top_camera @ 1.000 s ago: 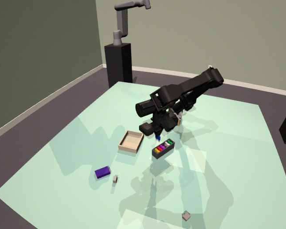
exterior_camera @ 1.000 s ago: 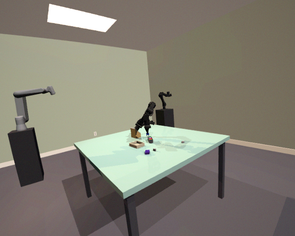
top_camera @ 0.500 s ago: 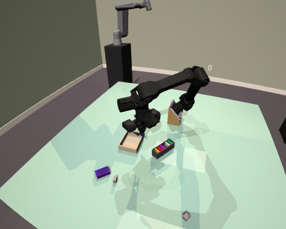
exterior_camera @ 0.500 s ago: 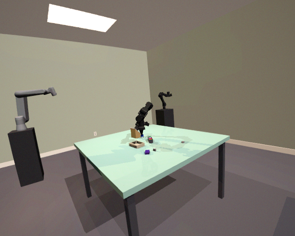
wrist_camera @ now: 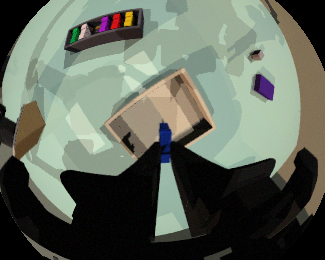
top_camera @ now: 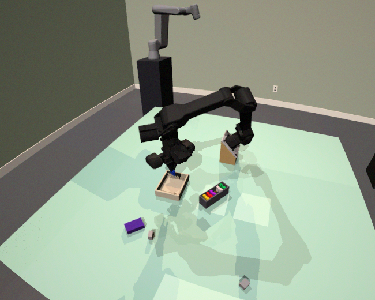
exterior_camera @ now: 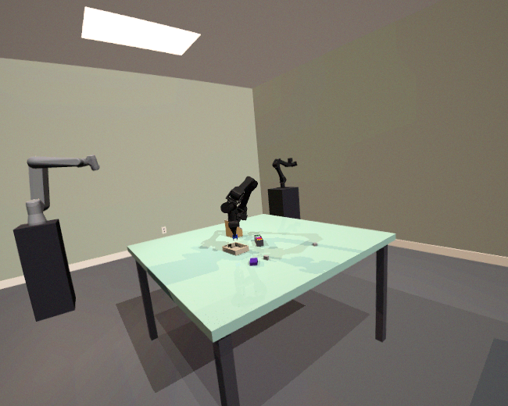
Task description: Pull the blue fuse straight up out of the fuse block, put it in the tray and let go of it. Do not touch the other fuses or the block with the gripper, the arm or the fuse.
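My gripper is shut on the blue fuse and holds it over the far edge of the tan tray, just above its rim. The dark fuse block stands to the right of the tray. It holds green, white, purple, red and yellow fuses in a row. The arm is well clear of the block.
A purple flat block and a small grey cube lie in front of the tray. Another grey cube lies near the front edge. A tan wedge-shaped stand is behind the block.
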Robot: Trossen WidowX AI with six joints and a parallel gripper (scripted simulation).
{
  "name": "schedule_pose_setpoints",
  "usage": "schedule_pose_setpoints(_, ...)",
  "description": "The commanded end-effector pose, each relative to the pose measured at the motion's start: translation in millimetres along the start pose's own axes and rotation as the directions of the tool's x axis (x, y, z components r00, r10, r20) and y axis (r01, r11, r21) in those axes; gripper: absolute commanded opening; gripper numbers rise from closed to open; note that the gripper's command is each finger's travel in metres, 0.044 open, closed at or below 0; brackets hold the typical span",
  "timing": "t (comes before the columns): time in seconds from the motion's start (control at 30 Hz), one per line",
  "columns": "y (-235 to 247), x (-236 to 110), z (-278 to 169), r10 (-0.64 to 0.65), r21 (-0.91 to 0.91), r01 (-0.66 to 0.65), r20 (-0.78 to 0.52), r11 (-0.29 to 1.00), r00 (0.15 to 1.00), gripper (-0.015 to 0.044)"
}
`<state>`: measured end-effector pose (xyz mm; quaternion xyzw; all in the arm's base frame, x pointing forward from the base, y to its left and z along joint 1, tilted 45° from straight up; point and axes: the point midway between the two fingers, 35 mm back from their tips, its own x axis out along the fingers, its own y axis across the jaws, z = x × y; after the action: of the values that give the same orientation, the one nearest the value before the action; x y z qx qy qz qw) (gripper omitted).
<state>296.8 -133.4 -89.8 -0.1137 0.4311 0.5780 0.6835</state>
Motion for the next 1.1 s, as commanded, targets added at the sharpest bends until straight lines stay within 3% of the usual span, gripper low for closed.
schedule_pose_setpoints(0.0,-2.4,0.2,-3.8,-0.002,-0.009,0.002,-0.002,1.0,1.0,0.0)
schedule_pose_setpoints(0.9,-2.3,39.4,-3.4,-0.002,-0.009,0.002,-0.001,1.0,1.0,0.0)
schedule_pose_setpoints(1.07,-2.3,35.9,-3.1,0.0,-0.017,0.0,-0.004,1.0,1.0,0.0131)
